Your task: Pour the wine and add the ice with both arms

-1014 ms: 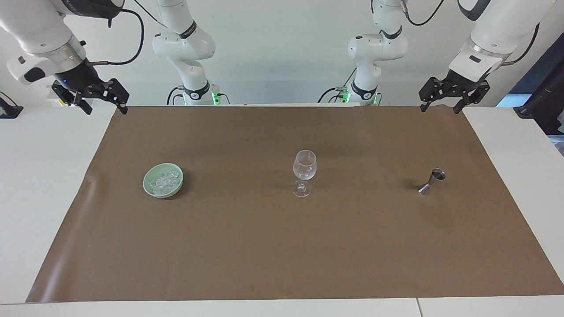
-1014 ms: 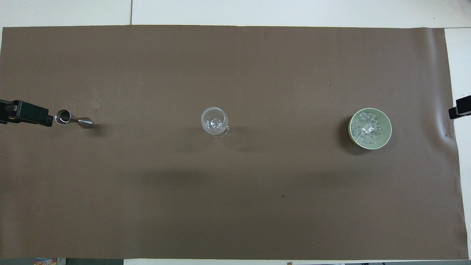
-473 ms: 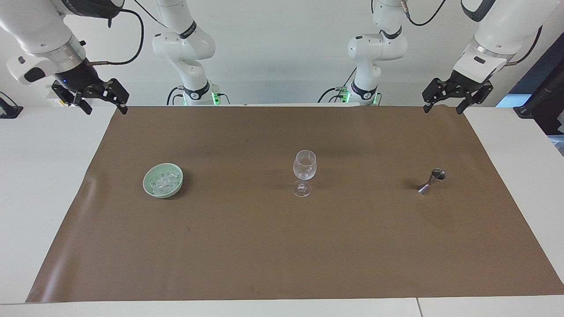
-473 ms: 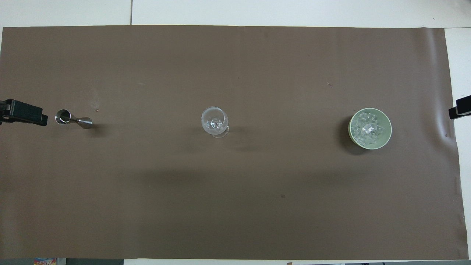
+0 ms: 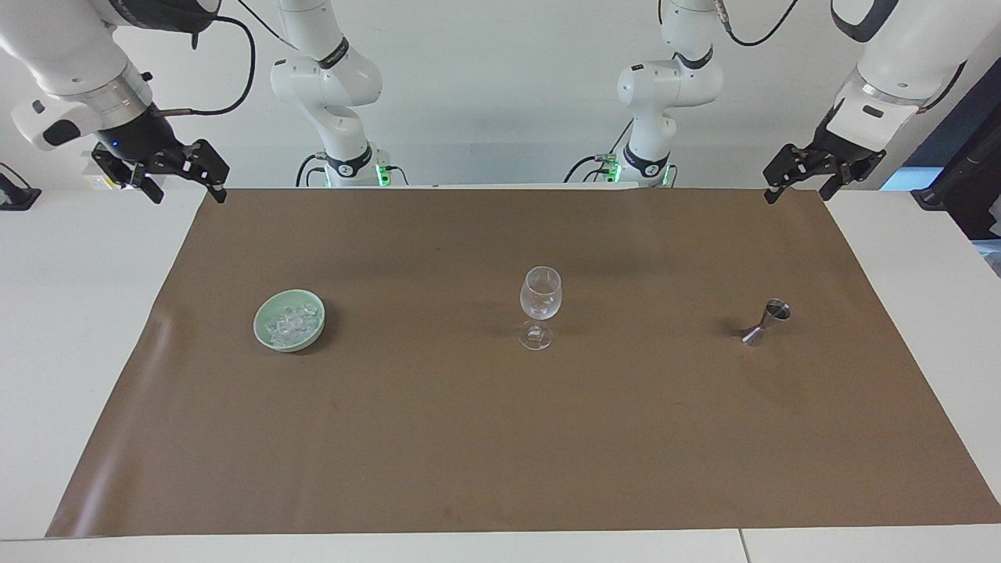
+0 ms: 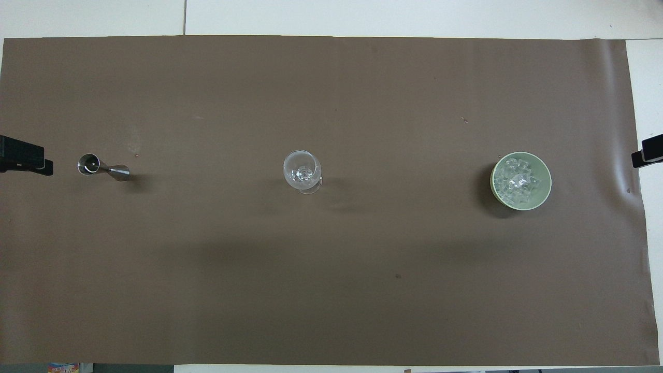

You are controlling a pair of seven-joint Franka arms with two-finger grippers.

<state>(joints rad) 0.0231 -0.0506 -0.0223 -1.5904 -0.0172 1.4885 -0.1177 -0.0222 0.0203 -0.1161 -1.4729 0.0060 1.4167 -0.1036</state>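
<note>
**Ice in bowl, glass empty, both grippers open, the left one moving**

Ice (image 5: 291, 324) heaped in a pale green bowl (image 5: 267, 335), toward the right arm's end of the brown mat (image 5: 500, 453). Wine glass (image 5: 540, 295) upright mid-mat, seemingly empty, within either arm's reach. Steel measuring cup (image 5: 767, 321) upright toward the left arm's end. Right gripper (image 5: 166, 173) and left gripper (image 5: 813, 167) raised at the mat's ends, fingers spread, holding nothing.
</note>
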